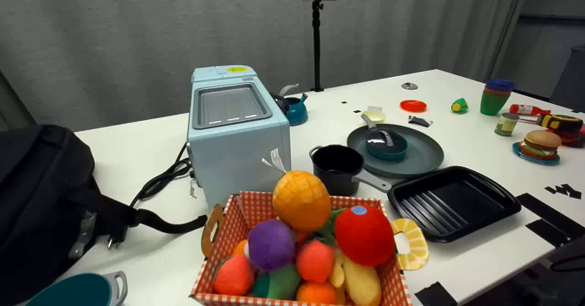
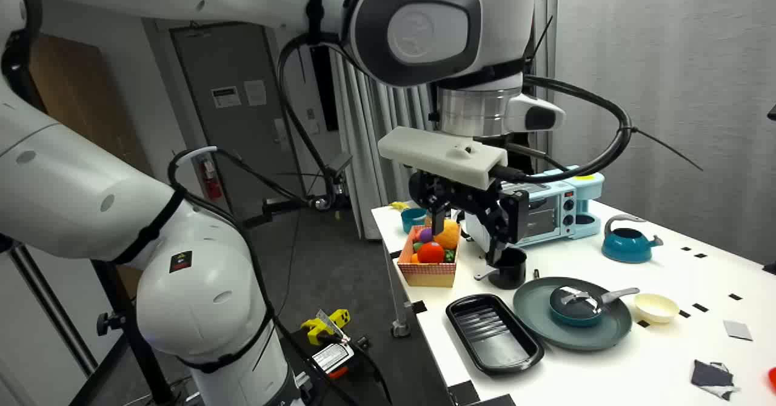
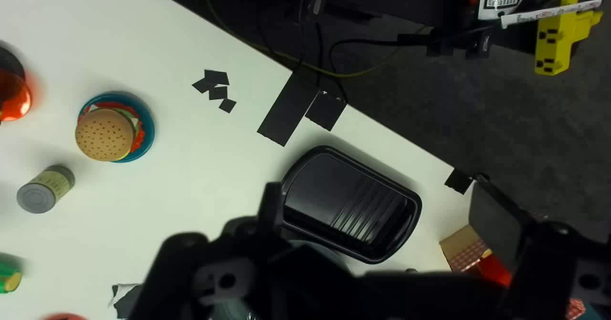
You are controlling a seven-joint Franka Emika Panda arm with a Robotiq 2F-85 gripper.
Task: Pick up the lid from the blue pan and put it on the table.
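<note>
My wide-spread gripper (image 3: pixel 382 200), at the wrist view's six o'clock, obscures the lid (image 2: pixel 576 304). Both exterior views show it on the blue pan (image 1: pixel 389 155).

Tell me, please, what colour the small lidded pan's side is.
Teal blue; the pan shows best in an exterior view.

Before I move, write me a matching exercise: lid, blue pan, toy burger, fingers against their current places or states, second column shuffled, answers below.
Column one
1) lid
2) blue pan
3) toy burger
4) fingers

Column two
A) on a small blue plate
B) spread apart, with nothing between them
C) covering the pan
D) directly on the large dark grey round tray

Pairs: 1-C, 2-D, 3-A, 4-B
</note>
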